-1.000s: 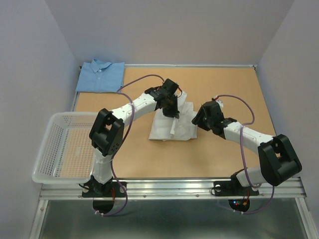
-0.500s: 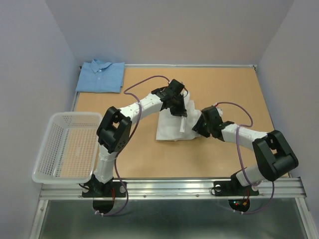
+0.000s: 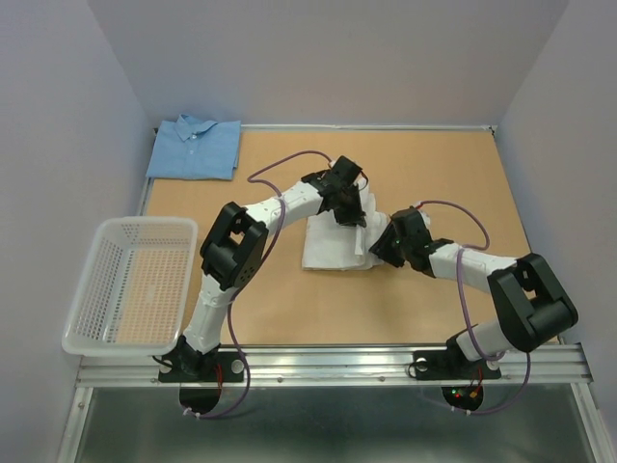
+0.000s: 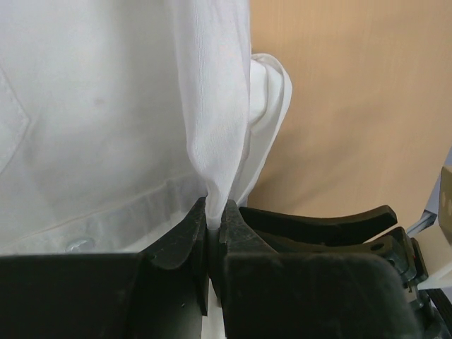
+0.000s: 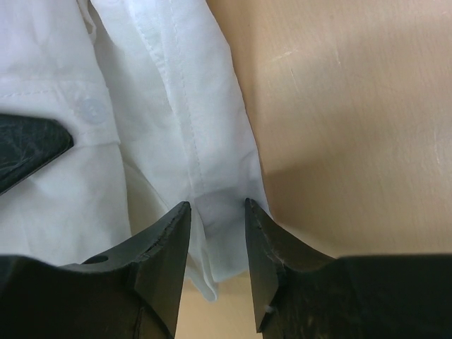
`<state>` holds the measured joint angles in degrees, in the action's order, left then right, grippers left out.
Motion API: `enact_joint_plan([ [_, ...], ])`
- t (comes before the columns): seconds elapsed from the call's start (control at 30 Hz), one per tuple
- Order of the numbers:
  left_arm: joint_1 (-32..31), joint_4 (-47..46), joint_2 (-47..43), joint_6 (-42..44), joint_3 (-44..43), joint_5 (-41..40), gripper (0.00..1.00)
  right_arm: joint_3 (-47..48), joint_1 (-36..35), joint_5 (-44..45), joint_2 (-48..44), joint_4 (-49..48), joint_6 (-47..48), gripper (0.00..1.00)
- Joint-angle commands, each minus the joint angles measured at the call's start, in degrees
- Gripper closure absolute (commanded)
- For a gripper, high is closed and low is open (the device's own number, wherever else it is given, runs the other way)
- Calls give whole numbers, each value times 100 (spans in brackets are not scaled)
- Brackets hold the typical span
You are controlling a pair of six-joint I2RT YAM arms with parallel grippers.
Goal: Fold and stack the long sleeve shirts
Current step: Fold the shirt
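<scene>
Right pincer [image 5: 215, 212] has narrowed, straddling the white shirt's [image 5: 176, 106] edge.

At the centre of the frame, a partly folded white shirt [image 3: 333, 243] lies on the brown table [image 3: 453, 183], with the left gripper [image 3: 349, 204] over its upper edge and the right gripper [image 3: 383, 241] at its right edge. A folded blue shirt [image 3: 196, 148] sits at upper left, a white mesh basket [image 3: 130, 285] at left.

A tan table [image 3: 434, 289] fills the floor of a booth with plain pale lilac walls [image 3: 328, 58] at the back and both sides. A metal rail [image 3: 337, 365] runs along the near edge. Light is even and soft, with only faint shadows.
</scene>
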<state>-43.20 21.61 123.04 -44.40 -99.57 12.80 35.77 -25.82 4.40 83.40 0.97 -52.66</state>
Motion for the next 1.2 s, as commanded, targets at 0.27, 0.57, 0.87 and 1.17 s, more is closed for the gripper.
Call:
enact_joint_plan([
  [0.27, -31, -227, 18, -218, -300, -93, 85, -255, 16, -71, -166, 219, -7, 57],
  [0.57, -22, -403, -360, -165, -361, -102, 46, -70, 25, 324, -622, 386, 283, 55],
  [0.87, 48, -289, -1150, 185, -651, -277, 30, 605, 60, 1256, -1404, 1466, 915, 51],
  [1.17, 514, -174, -2196, 933, 718, -392, 39, 1819, 69, -577, -1529, 1731, 1724, 52],
])
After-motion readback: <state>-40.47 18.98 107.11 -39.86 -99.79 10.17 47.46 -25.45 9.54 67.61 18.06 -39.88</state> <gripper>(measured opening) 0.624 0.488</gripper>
